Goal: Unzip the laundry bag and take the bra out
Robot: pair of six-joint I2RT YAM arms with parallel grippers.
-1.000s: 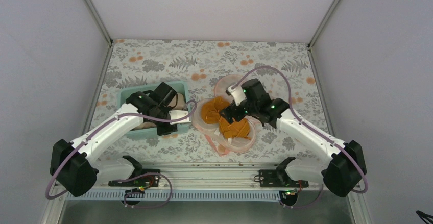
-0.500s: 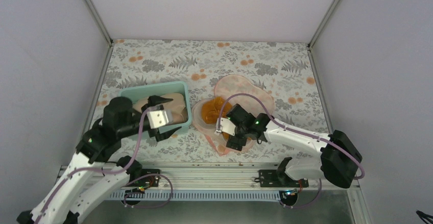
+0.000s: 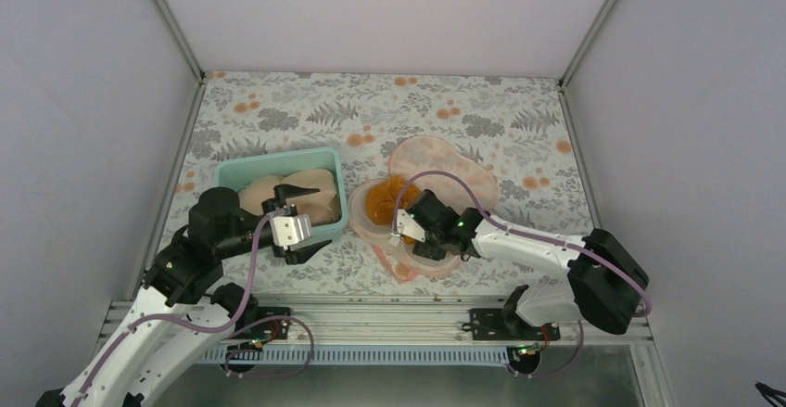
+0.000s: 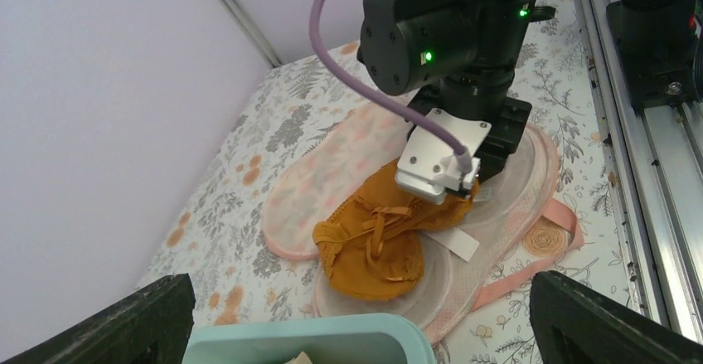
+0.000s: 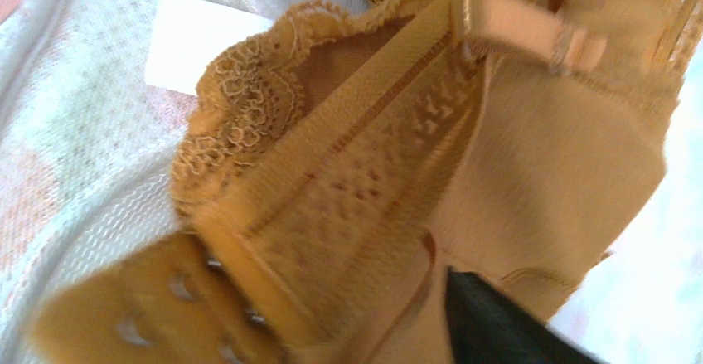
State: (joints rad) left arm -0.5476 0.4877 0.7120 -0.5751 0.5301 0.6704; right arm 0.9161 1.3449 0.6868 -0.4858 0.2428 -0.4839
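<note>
Quick status from my end. 1 laundry bag point(image 3: 436, 161) on the floral tablecloth point(image 3: 278, 110), unzipped and splayed open into 2 halves lying flat next to each other. In the top view both halves run w/ their long axis on a diagonal, far-left to near-right. The pink zip trim point(image 4: 557, 235) loops out at the near end.

1 mustard bra point(image 4: 373, 244) is lying crumpled in the nearer half, on the translucent cup. Its long axis is approx the same diagonal as the bag: the free end points far-left, toward the tub side, and the other end disappears under the right gripper point(image 3: 415, 237). Right wrist cam is basically all bra: lace edge point(image 5: 232, 132), strap slider point(image 5: 530, 32), hook-and-eye band at the bottom left, plus a white label point(image 5: 199, 49) on the mesh.

The right gripper is down on the bra's near-right end. I only see 1 dark finger point(image 5: 489, 322) against the fabric, so I can't tell if it's pinching or not.

The left gripper point(image 3: 311, 224) has its fingers spread wide w/ nothing between them. It's hovering over the near-right corner of the single teal tub point(image 3: 278, 158), looking across at the bag.

The tub has pale bras point(image 3: 292, 194) in it. I count at least 2 mounds but can't get an exact no.
</note>
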